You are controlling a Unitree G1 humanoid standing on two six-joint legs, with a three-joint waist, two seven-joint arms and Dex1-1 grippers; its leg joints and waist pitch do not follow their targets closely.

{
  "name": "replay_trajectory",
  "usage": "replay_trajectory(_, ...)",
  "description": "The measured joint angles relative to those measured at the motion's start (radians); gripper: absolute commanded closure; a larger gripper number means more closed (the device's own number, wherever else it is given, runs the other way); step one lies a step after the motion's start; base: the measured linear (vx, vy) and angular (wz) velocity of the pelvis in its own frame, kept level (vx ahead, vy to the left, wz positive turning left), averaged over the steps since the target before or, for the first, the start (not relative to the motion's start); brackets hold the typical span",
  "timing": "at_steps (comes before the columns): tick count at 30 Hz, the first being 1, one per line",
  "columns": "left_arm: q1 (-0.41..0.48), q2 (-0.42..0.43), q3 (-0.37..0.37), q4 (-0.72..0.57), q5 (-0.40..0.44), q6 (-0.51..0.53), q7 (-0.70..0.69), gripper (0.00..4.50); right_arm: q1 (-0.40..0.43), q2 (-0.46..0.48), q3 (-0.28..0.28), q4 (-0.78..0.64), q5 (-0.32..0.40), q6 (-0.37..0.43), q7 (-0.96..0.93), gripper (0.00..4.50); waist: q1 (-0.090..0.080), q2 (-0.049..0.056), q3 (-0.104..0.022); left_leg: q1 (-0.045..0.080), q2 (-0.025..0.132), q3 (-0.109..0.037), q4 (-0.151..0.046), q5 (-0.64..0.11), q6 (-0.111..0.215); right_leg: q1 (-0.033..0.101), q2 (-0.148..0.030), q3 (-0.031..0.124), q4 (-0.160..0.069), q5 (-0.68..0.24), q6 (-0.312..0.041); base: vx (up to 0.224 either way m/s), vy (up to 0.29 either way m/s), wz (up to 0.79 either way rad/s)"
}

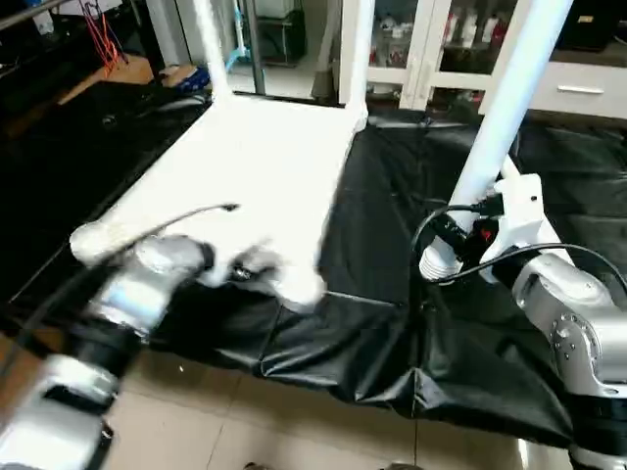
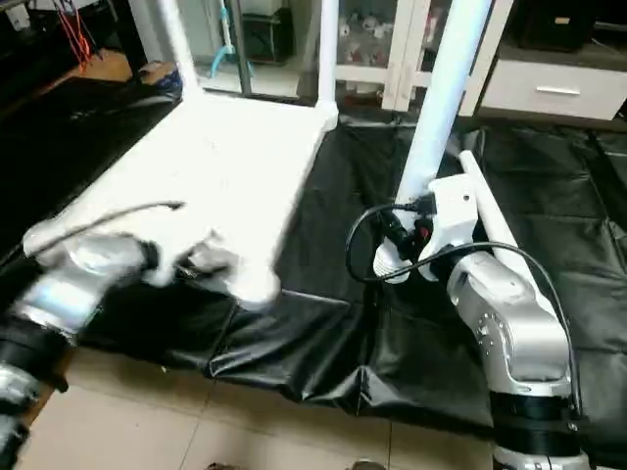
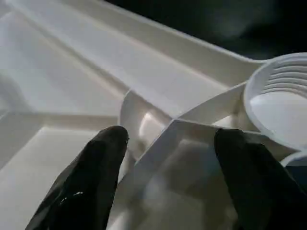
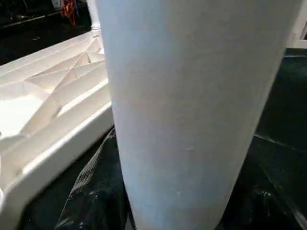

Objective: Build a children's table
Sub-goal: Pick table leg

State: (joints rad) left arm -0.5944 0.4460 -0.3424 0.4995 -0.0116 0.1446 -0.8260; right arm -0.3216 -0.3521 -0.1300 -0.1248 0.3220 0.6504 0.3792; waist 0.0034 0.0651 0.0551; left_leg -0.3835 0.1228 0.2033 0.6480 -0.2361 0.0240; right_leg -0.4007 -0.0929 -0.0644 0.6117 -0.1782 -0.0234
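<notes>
The white table top (image 1: 245, 166) lies underside up on a black sheet, ribs showing. Two white legs (image 1: 358, 59) stand upright in its far corner sockets. My left gripper (image 3: 172, 136) is at the top's near right corner (image 1: 294, 284). Its black fingers (image 3: 91, 177) stand open on either side of a rib junction, next to a round threaded socket (image 3: 283, 110). My right gripper (image 1: 480, 235) is shut on another long white leg (image 1: 509, 98). That leg leans slightly, with its threaded end (image 1: 434, 262) just above the sheet, to the right of the top.
The black sheet (image 1: 392, 323) covers a work table under the work, and bare tiles (image 1: 245, 421) show at its near edge. A white glass-door cabinet (image 1: 421, 49) and a drawer unit (image 1: 578, 88) stand behind. A black cable (image 1: 431, 220) loops off my right wrist.
</notes>
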Motion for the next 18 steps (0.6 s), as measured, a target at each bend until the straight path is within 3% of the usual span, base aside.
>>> replay_trajectory(5,0.010,-0.056,-0.025,-0.026,-0.011,0.009,-0.011,1.14,0.000,-0.001,0.002,0.000,0.000,0.000,0.000,2.66,-0.002,0.000,0.000,0.000,0.000,0.000,0.000,0.001,0.000,0.001,0.000,0.000,0.000,0.000,0.000,0.000,0.000,0.00)
replay_trajectory(12,0.018,-0.145,-0.004,-0.040,-0.020,-0.003,0.048,1.14,-0.003,-0.005,0.003,-0.001,0.000,-0.001,0.003,2.66,0.000,-0.002,0.001,-0.002,0.000,0.000,0.000,0.001,0.000,0.000,0.000,0.000,-0.001,0.000,0.000,0.000,0.000,0.00)
replay_trajectory(15,0.017,-0.134,0.034,-0.053,-0.044,-0.017,0.042,1.14,-0.002,-0.005,0.001,-0.019,0.004,-0.012,0.017,2.66,-0.004,-0.002,0.001,-0.002,0.000,0.000,0.000,0.004,0.005,-0.001,0.000,0.000,-0.001,0.000,0.000,0.000,0.000,0.00)
replay_trajectory(16,0.017,-0.127,0.044,-0.064,-0.058,-0.019,0.030,0.86,-0.002,-0.007,-0.001,-0.022,0.009,-0.025,0.027,2.66,-0.006,-0.002,0.001,-0.002,0.000,0.000,0.000,0.004,0.005,-0.001,0.000,0.000,0.000,0.000,0.000,0.000,0.000,0.00)
replay_trajectory(18,0.033,-0.096,0.062,-0.127,-0.128,0.005,-0.064,0.79,0.007,-0.023,-0.019,-0.034,0.083,-0.022,0.105,2.66,-0.007,-0.002,0.001,-0.001,0.000,0.000,-0.001,0.004,0.005,-0.001,0.000,0.000,0.000,0.000,0.000,0.000,0.000,0.00)
